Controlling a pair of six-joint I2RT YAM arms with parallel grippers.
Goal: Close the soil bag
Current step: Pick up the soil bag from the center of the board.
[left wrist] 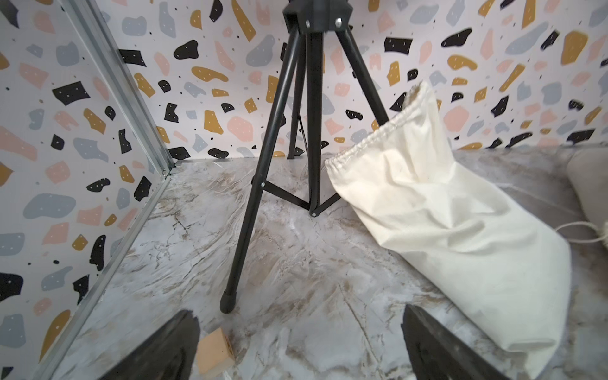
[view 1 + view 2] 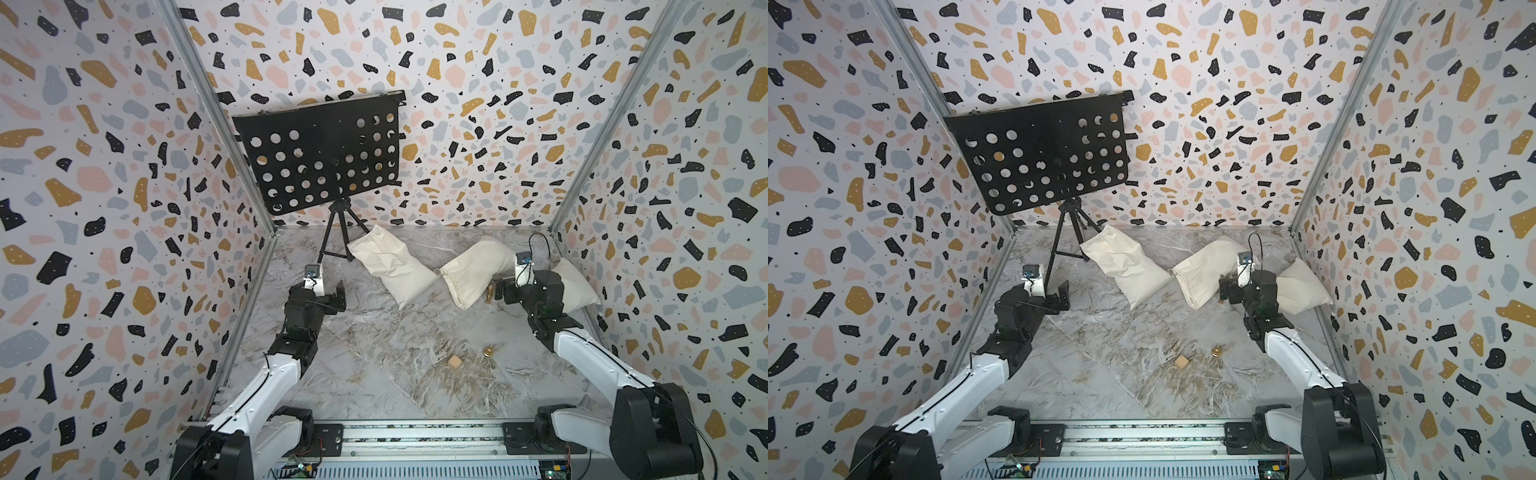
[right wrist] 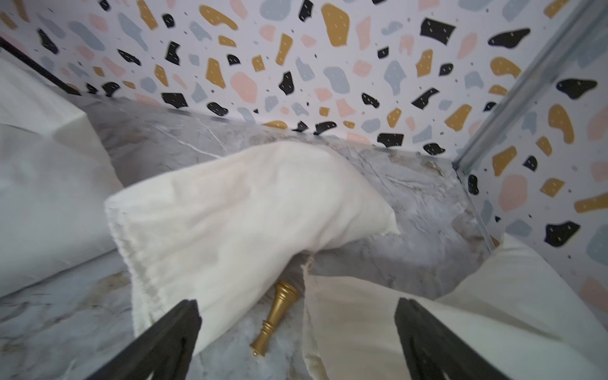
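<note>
Soil bag (image 2: 469, 270): cream drawstring sack, presumably the middle 1 of 3 alike, lying centre-rear on the table (image 2: 374, 386), mouth slack. Step: approach, nothing gripped. Left gripper (image 2: 334, 297), right gripper (image 2: 503, 291): both spread wide, empty; right nearest the mouth. Next: catch the cord (image 1: 575, 227), pull it tight. Brands, labels, writing: none legible.

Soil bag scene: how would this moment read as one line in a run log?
left gripper: open, empty | right gripper: open, empty, near middle bag | status: nothing held
</note>
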